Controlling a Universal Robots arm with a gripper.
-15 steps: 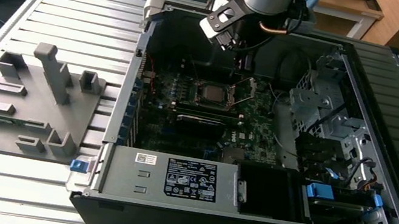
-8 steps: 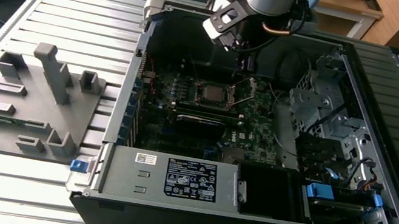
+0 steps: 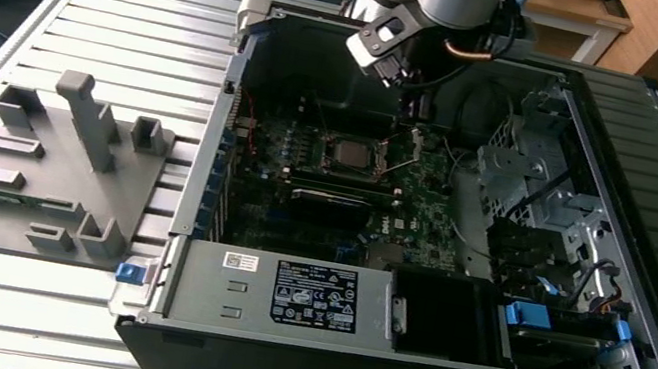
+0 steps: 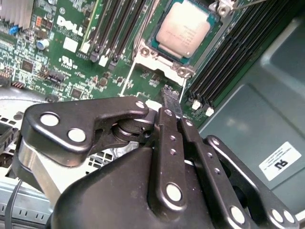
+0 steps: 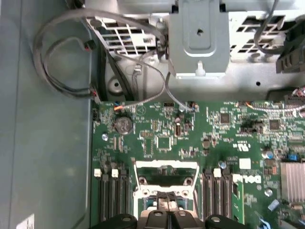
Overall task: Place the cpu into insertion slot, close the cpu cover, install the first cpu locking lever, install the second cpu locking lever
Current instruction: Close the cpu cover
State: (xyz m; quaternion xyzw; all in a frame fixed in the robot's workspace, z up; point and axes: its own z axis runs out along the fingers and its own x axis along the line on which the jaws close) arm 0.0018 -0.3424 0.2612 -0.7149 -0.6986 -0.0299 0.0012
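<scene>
We find the cpu (image 4: 183, 28), a small flat square chip with a dull grey metal face, already lying face-up in its socket on the green motherboard (image 4: 62, 52). The cpu cover (image 4: 159, 62), a thin silvery metal frame, shows an edge just beside the chip. We cannot tell whether it lies fully flat. The black linkage gripper (image 4: 169, 98) hovers near that edge, drawn narrow with its tips together and nothing held.

We judge the work to be at the cover-and-lever stage. To do it well, the closed tips should bear only on the silvery metal, never on the chip's grey face. They should come straight down so the frame does not skew. A thin steel lever rod (image 4: 245, 4) stands at the socket's far corner. It looks like springy wire and may slip off smooth tips.

Long black memory slots (image 4: 112, 33) flank the socket on both sides, close enough that a sideways slide could catch their white latches.

In the exterior view the arm enters the open dark computer case (image 3: 198, 172) at twelve o'clock of the socket. A silver drive cage (image 3: 535, 170) sits at three o'clock and a silver labelled power supply (image 3: 216, 287) at six o'clock. A grey plastic fixture (image 3: 48, 166) rests on the slatted metal tabletop (image 3: 128, 17) at nine o'clock, well apart.
</scene>
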